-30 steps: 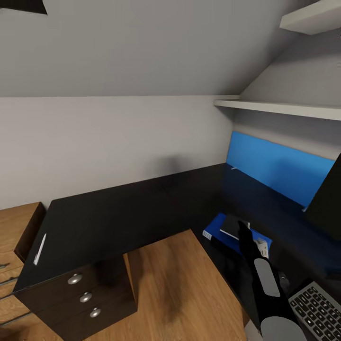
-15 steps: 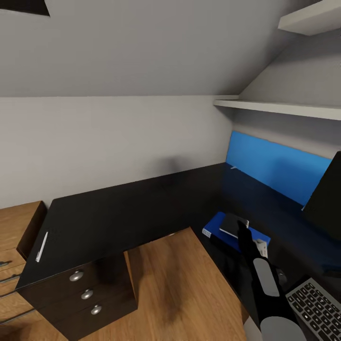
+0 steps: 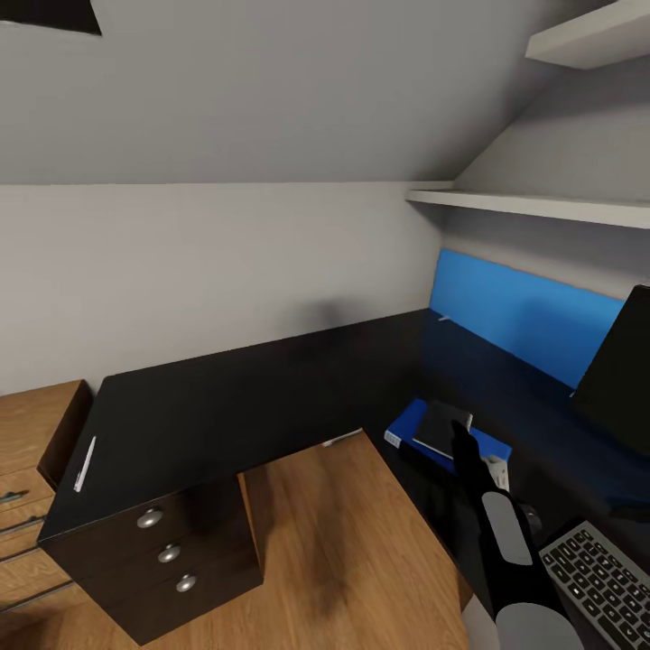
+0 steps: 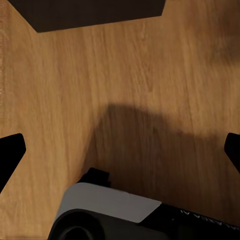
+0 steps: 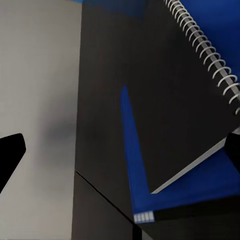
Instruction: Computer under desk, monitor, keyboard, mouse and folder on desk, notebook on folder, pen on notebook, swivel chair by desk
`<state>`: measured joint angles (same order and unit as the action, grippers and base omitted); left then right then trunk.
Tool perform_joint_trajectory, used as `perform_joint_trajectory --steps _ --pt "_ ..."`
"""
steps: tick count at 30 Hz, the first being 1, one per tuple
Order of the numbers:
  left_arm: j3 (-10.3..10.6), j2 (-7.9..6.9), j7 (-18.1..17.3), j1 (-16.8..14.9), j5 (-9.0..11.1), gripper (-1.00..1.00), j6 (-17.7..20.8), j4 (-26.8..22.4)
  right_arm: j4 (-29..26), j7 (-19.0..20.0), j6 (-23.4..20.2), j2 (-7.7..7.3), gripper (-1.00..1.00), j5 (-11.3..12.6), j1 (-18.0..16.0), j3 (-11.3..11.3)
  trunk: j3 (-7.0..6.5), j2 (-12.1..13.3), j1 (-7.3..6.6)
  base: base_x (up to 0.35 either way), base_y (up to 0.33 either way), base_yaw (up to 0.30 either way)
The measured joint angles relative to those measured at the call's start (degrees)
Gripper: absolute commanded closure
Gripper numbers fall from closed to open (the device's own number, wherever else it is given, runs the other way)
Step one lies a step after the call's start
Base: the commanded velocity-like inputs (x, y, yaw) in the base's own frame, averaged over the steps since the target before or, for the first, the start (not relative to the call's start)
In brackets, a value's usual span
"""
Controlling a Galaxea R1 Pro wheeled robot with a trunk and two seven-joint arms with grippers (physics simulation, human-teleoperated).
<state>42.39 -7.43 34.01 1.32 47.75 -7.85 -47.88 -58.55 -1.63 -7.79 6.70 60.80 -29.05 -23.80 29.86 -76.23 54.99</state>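
Black desk point(image 3: 235, 406) carries pen point(image 3: 84, 464) at far end over drawers, well apart from both grippers. Pen: light, slim, rigid, prone to roll; pinch mid-shaft, across its width. Right gripper point(image 5: 120, 150) spread wide, empty, notebook point(image 5: 170, 100) on blue folder point(image 5: 135, 165) just ahead between tips. Left gripper point(image 4: 120, 150) spread wide, empty, over wooden floor point(image 4: 100, 75).

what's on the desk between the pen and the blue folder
Nothing: in the head view only bare black desk top runs from the pen at the drawer end to the folder, which carries the notebook.
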Motion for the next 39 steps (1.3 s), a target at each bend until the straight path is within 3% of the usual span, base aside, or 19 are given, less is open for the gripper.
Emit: perform_joint_trajectory --steps 10,14,15,16,17,21,26,30,31,36,37,38,39 --pt "-2.15 -0.01 0.01 0.0 0.19 -1.0 0.06 0.0 -0.04 0.04 0.0 0.03 -1.0 -0.02 0.0 0.07 0.0 0.0 0.0 0.0 0.0 0.0" --pt "-3.37 0.01 0.01 0.0 0.27 -1.0 0.08 0.01 0.01 0.01 0.05 0.11 -1.0 -0.81 0.0 1.12 -0.17 0.39 -0.21 0.0 0.0 0.0" --pt "-3.81 0.02 0.01 0.0 0.3 -1.0 0.1 0.03 0.02 -0.02 0.06 0.12 -1.0 -1.33 0.0 1.59 -0.35 0.79 -0.43 0.0 0.0 0.0" --pt "-5.74 0.03 -0.06 -0.02 0.37 -1.0 0.19 0.3 0.04 -0.08 0.09 0.26 -1.0 -4.97 -0.01 3.57 -0.54 1.19 -0.65 0.0 0.0 0.0" --pt "-6.26 0.04 -0.08 -0.02 0.4 -1.0 0.22 0.65 0.04 -0.08 0.1 0.32 -1.0 -6.58 -0.01 4.03 -0.71 1.59 -0.87 0.0 0.0 0.0" --pt "-6.88 0.11 -0.1 -0.03 0.35 -1.0 0.25 1.45 0.01 0.09 0.14 0.41 -1.0 -9.35 0.01 4.68 -1.43 3.2 -1.75 0.0 0.0 0.0" --pt "-7.04 0.16 -0.11 -0.04 0.34 -1.0 0.31 1.68 -0.01 -0.09 0.15 0.49 -1.0 -10.72 0.04 5.74 -2.33 5.2 -2.85 0.0 0.0 0.0" --pt "-7.08 0.2 -0.11 -0.03 0.33 -1.0 0.39 1.79 0.21 -0.89 0.14 0.5 -1.0 -14.02 0.05 9.11 -3.05 6.81 -3.73 0.0 0.0 0.0" --pt "-7.09 0.21 -0.11 -0.02 0.33 -1.0 0.41 1.81 0.25 -2.03 0.12 0.51 -1.0 -16.14 0.06 10.97 -3.23 7.21 -3.95 0.0 0.0 0.0" --pt "-7.1 0.22 -0.11 -0.02 0.33 -1.0 0.43 1.84 0.29 -6.98 0.04 0.6 -1.0 -22.22 0.06 16.56 -4.13 9.21 -5.05 0.0 0.0 0.0" --pt "-7.1 0.22 -0.11 0.0 0.33 -1.0 0.43 1.84 0.27 -9.7 0.02 0.65 -1.0 -24.18 0.05 18.89 -4.31 9.62 -5.27 0.0 0.0 0.0" --pt "-7.09 0.28 -0.13 -0.01 0.32 -1.0 0.48 1.85 0.15 -18.7 -0.05 0.79 -1.0 -26.9 0.05 23.89 -4.49 10.02 -5.49 0.0 0.0 0.0" --pt "-7.1 0.32 -0.15 -0.03 0.29 -1.0 0.49 1.85 0.12 -21.07 -0.06 0.82 -1.0 -27.34 0.03 24.99 -4.67 10.42 -5.71 0.0 0.0 0.0"
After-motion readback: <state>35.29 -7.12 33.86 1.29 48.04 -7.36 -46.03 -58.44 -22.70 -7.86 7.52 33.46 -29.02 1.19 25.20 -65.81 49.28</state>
